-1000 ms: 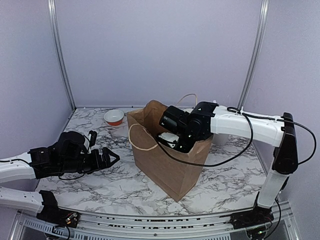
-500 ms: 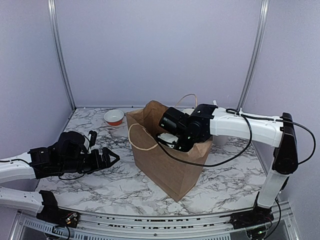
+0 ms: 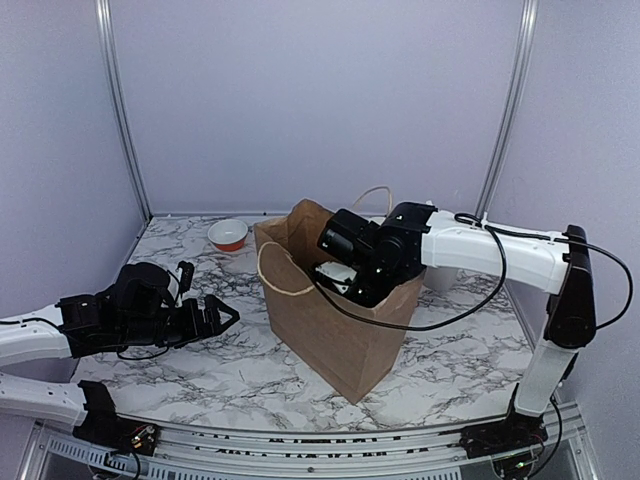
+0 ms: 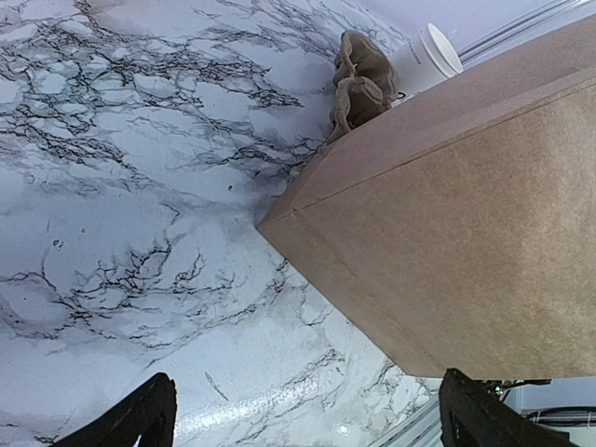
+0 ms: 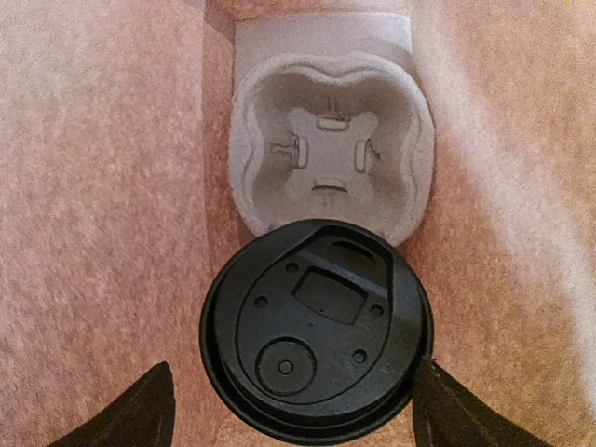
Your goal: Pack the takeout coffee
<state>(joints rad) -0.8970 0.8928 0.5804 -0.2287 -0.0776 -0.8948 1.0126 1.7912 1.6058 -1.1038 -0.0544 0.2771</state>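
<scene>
The takeout coffee shows in the right wrist view as a round black lid (image 5: 317,326), standing upright in one well of a grey pulp cup carrier (image 5: 331,158) at the bottom of the brown paper bag (image 3: 330,320). Its white side is hidden. My right gripper (image 5: 293,402) reaches down into the bag's mouth (image 3: 345,285), right above the lid. Its jaws are spread wider than the lid. The left finger (image 5: 140,414) stands clear of it and the right finger (image 5: 447,410) is at its rim. My left gripper (image 3: 215,315) is open and empty, low over the table left of the bag.
The bag's side fills the right of the left wrist view (image 4: 466,233). Behind it stand a larger white cup (image 4: 424,60) and a crumpled brown thing (image 4: 358,84). A small white bowl with an orange-red band (image 3: 228,235) sits at the back left. The marble table (image 3: 200,370) is walled on three sides.
The right wrist shifted slightly at the bag's mouth and came back. The left arm has not moved.
</scene>
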